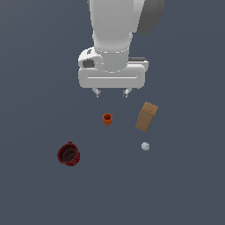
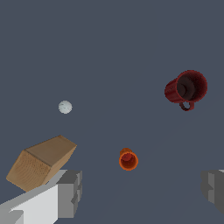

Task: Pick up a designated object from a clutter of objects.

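The designated object, a small bright-orange cup (image 1: 107, 118) (image 2: 128, 159), stands upright on the dark floor. My gripper (image 1: 111, 92) (image 2: 142, 190) hangs open above and behind it, with nothing between the fingers. Both grey fingertips (image 2: 70, 192) show in the wrist view, one on either side of the orange cup and well short of it. The rest of the clutter lies spread around: a dark-red cup (image 1: 68, 154) (image 2: 186, 88), a tan-brown box (image 1: 146, 116) (image 2: 41, 162) and a tiny white ball (image 1: 145, 146) (image 2: 65, 106).
The brown box lies close to one fingertip in the wrist view. The dark-red cup with its handle stands at the exterior view's left, apart from the others. The white ball rests in front of the box.
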